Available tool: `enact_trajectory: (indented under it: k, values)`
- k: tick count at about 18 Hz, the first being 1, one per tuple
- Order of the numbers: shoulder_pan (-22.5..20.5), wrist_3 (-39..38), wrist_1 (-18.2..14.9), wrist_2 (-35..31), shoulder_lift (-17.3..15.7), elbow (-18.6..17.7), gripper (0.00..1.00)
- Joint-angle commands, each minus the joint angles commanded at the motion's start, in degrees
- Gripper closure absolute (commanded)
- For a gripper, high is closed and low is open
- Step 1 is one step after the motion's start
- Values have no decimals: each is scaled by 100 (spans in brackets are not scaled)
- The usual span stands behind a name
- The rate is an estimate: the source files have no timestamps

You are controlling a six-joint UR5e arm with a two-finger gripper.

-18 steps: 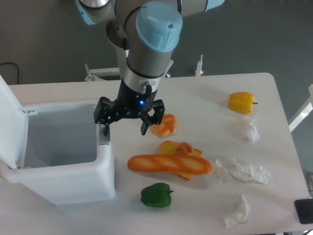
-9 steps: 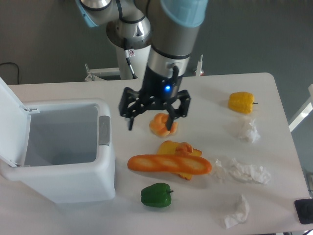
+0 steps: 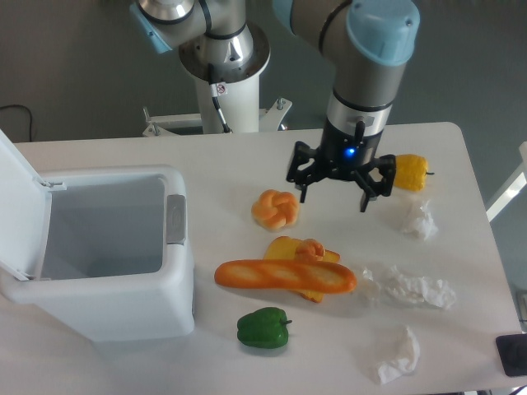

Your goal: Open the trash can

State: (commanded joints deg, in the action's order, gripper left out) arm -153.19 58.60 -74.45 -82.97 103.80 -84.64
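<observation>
Boxy, smooth white plastic trash can (image 3: 115, 309) gapes lid-up at nine o'clock, while the gripper (image 3: 333, 193) hovers spread wide, empty, over the table (image 3: 247, 156).

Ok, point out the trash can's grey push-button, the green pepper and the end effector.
grey push-button (image 3: 175, 220): fixed camera, middle of the button on the trash can's (image 3: 123, 309) right rim.
green pepper (image 3: 263, 327): fixed camera, middle of its body.
end effector (image 3: 333, 196): fixed camera, midway between its open fingertips.
</observation>
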Motion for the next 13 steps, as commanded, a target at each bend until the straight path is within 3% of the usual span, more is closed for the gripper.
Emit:
enact_trajectory:
  k: [3, 6, 13]
  values:
    - [-133, 791, -43, -70, -35, 157, 0]
    - [-115, 969, -26, -280, 9, 141, 0]
    - [-80, 1241, 9, -1106, 869, 439, 0]
